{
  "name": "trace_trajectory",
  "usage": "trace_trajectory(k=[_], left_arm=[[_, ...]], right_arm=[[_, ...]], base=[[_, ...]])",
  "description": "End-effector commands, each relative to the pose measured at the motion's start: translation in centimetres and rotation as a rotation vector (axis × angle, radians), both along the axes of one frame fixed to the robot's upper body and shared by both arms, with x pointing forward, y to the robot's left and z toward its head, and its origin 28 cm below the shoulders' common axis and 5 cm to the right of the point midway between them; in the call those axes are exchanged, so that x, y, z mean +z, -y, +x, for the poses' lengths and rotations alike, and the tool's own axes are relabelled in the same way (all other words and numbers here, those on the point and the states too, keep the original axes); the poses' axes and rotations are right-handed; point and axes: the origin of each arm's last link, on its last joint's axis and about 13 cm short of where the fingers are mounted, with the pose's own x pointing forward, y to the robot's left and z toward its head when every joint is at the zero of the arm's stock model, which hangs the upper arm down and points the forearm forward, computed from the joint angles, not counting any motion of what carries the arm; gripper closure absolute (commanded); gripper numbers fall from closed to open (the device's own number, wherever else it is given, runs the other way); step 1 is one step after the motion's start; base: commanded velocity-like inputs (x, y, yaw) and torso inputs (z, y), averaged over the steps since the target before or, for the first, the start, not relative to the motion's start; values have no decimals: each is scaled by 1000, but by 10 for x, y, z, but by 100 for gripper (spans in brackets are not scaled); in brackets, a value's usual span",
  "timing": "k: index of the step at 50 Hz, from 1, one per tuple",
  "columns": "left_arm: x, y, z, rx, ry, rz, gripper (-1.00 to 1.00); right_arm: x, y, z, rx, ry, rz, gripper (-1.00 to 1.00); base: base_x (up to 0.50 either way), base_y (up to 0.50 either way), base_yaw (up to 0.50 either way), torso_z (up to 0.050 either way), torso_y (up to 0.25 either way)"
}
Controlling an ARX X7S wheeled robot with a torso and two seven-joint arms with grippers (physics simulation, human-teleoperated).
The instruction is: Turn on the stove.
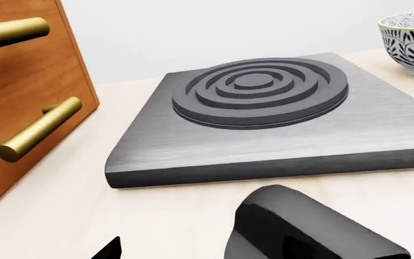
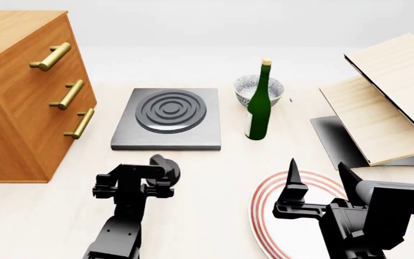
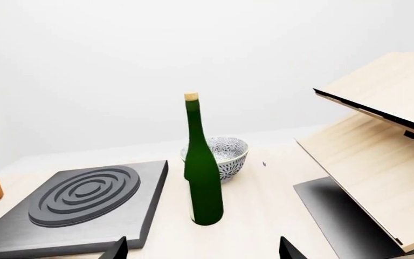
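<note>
The stove is a flat dark grey hotplate (image 2: 167, 118) with raised black concentric rings, mid-table; it also shows in the left wrist view (image 1: 264, 108) and the right wrist view (image 3: 84, 197). Its separate black round knob (image 2: 166, 164) sits on the table just in front of the hotplate. My left gripper (image 2: 144, 172) is open just in front and to the left of the knob. In the left wrist view the knob (image 1: 315, 226) is close, toward one side of the left gripper (image 1: 203, 253), with a clear gap to the other fingertip (image 1: 110, 249). My right gripper (image 2: 321, 181) is open and empty, also in the right wrist view (image 3: 201, 251).
A wooden drawer cabinet (image 2: 20, 91) with brass handles stands left of the stove. A green bottle (image 2: 259, 102) and a patterned bowl (image 2: 254, 86) stand right of it. A tilted wooden rack (image 2: 387, 102) on a curved black base (image 2: 336, 140) is far right. A red-ringed plate (image 2: 264, 216) lies under my right gripper.
</note>
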Motion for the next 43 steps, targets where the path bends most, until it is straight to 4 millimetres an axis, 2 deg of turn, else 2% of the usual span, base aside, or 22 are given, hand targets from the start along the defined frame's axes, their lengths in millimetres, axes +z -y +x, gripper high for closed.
trace_trajectory(k=[1, 5, 6, 8, 9, 11, 14, 21, 43], left_arm=[[21, 35, -22, -202, 16, -43, -100], [54, 32, -54, -289, 1, -116, -100], [64, 28, -70, -326, -52, -157, -100], [86, 26, -86, -367, 1, -173, -100], [102, 22, -103, -399, 4, -203, -100], [126, 16, -123, -425, 48, -238, -100], [143, 8, -140, -419, 95, -253, -100], [143, -6, -141, -270, 189, -225, -100], [134, -11, -137, -214, 171, -228, -100]], right_arm=[[0, 0, 0, 1, -1, 1, -100], [0, 1, -1, -4, 1, 2, -100], [0, 2, -2, -6, 2, 3, -100], [0, 1, -2, -6, 1, 4, -100], [0, 1, -2, -5, 2, 4, -100], [0, 0, -2, -3, 5, 4, -100], [1, -1, -3, -1, 5, 4, -100], [0, -1, -2, -3, 3, -7, -100], [-2, -2, -2, -7, -1, -18, -100]], base=[[0, 0, 0, 0, 0], [0, 0, 0, 0, 0], [0, 0, 0, 0, 0], [0, 0, 0, 0, 0], [0, 0, 0, 0, 0], [0, 0, 0, 0, 0], [0, 0, 0, 0, 0], [0, 0, 0, 0, 0], [0, 0, 0, 0, 0]])
